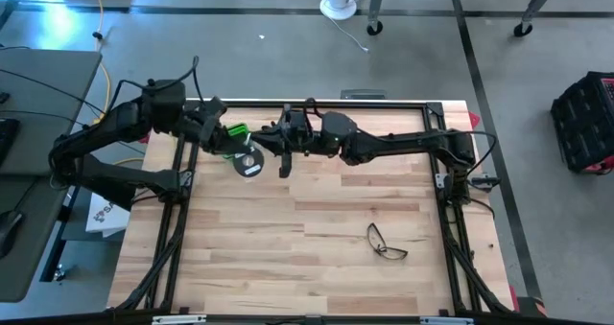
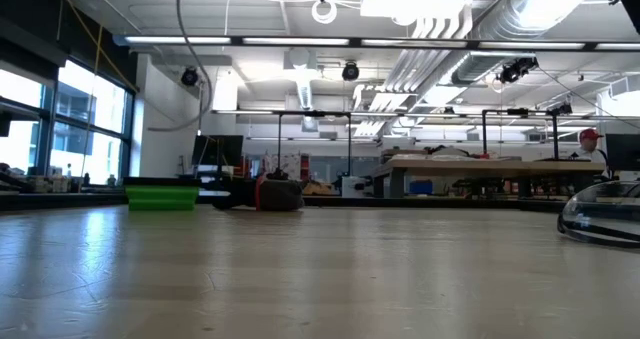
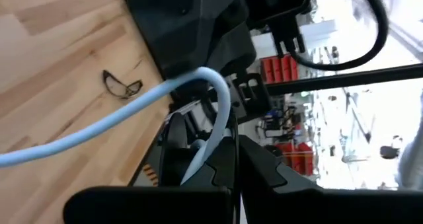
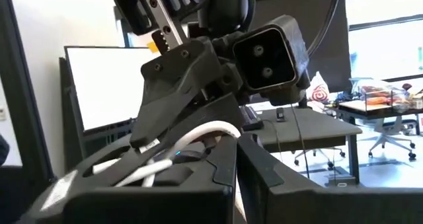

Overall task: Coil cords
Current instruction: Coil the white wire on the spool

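Observation:
Both arms meet above the table's far left part. My left gripper (image 1: 223,133) and my right gripper (image 1: 278,145) face each other, a short way apart, and both are shut on the thin white cord (image 3: 99,128). The cord runs in a loop (image 3: 215,85) past my left fingers, and two strands of it (image 4: 198,135) show at my right fingers. The small round black reel with a white mark (image 1: 249,162) shows just below and between the two grippers in the high view. The low view shows neither the reel nor the grippers. My left gripper has the white cord between its shut fingers, where the loop comes back down (image 3: 200,159); the fingers themselves hide the exact spot. The rest of the cord trails away slack (image 3: 39,151), clear of the table. My right gripper pinches the white cord at its fingertips, where the cord bends (image 4: 221,128). The fingers lie level and come from the table's right. Two strands run off slack (image 4: 125,171) toward my left gripper.
A pair of glasses (image 1: 387,243) lies on the wooden table toward the near right; it also shows in the low view (image 2: 600,217). Black frame rails (image 1: 177,229) run along the table's left and right edges. A yellow cable (image 1: 101,66) lies on the floor beyond the far left.

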Controlling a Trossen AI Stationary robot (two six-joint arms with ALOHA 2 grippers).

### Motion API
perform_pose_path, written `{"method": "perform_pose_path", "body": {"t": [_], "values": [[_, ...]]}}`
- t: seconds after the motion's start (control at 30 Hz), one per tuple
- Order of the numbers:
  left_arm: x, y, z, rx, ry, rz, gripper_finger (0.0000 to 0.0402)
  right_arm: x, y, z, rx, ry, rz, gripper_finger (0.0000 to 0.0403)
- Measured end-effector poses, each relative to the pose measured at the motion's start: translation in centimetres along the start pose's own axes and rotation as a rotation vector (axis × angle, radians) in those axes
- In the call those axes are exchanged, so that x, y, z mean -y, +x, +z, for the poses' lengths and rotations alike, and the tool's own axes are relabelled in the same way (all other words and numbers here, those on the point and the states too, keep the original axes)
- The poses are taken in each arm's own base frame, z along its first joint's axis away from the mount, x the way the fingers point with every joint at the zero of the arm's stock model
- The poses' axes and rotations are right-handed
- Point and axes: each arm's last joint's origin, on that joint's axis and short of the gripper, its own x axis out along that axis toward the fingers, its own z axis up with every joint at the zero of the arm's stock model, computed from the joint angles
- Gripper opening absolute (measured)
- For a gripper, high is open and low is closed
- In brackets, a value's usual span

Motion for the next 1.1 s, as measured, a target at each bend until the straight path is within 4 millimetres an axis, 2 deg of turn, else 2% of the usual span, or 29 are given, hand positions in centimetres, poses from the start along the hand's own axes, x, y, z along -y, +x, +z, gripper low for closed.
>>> {"method": "perform_pose_path", "body": {"t": [0.33,0.63,1.1], "values": [[-0.7,-0.8,0.1,-0.005,-0.002,0.046,0.0000,0.4,-0.1,-0.8,-0.084,0.001,-0.016,0.0000],[-1.1,-1.9,0.1,0.025,0.012,0.085,0.0000,0.6,-0.1,-0.8,-0.086,-0.021,-0.021,0.0000],[-1.4,-2.9,0.8,0.080,0.140,0.140,0.0000,1.3,-0.2,-0.8,-0.099,-0.029,-0.067,0.0001]]}}
